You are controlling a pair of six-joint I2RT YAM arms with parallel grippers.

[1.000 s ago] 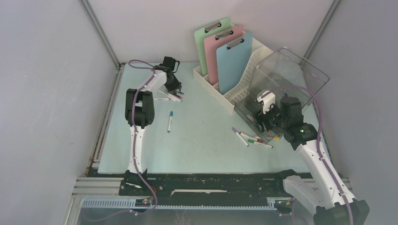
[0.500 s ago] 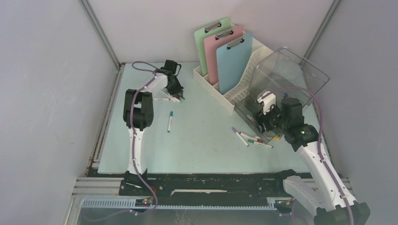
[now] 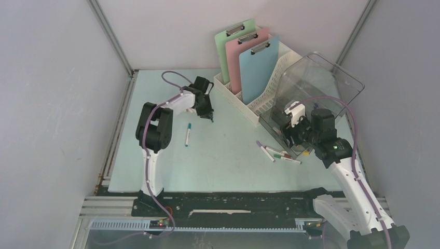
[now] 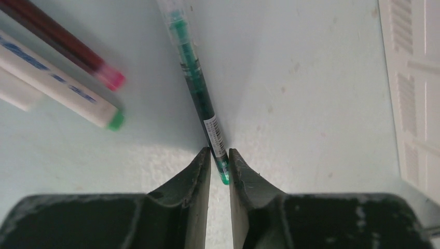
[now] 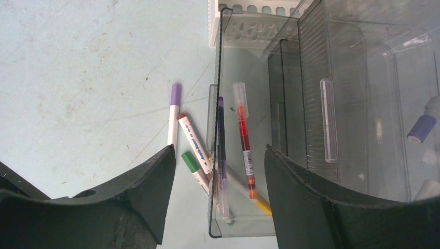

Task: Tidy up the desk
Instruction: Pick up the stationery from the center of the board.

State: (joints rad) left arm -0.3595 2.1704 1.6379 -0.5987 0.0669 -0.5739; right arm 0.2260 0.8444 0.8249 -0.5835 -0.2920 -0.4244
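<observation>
Grey walls [image 3: 52, 104] are enclosing the pale mint desk [image 3: 228, 161], which is lying beneath both pincers. Right gripper [image 5: 218, 150] is hanging released above the clear bin [image 5: 259, 67] rim and loose markers [image 5: 194, 145]. Left gripper [image 4: 219, 153] is clenching the end of a green pen [image 4: 196, 88].

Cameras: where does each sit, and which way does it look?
Top external: above and behind, looking down on the desk; left arm and right arm show.
Left wrist: on the left arm, facing down; left gripper pinches a green pen.
Right wrist: on the right arm, facing the clear bin; right gripper shows, open.
Shared: top and right wrist show that bin and markers.
</observation>
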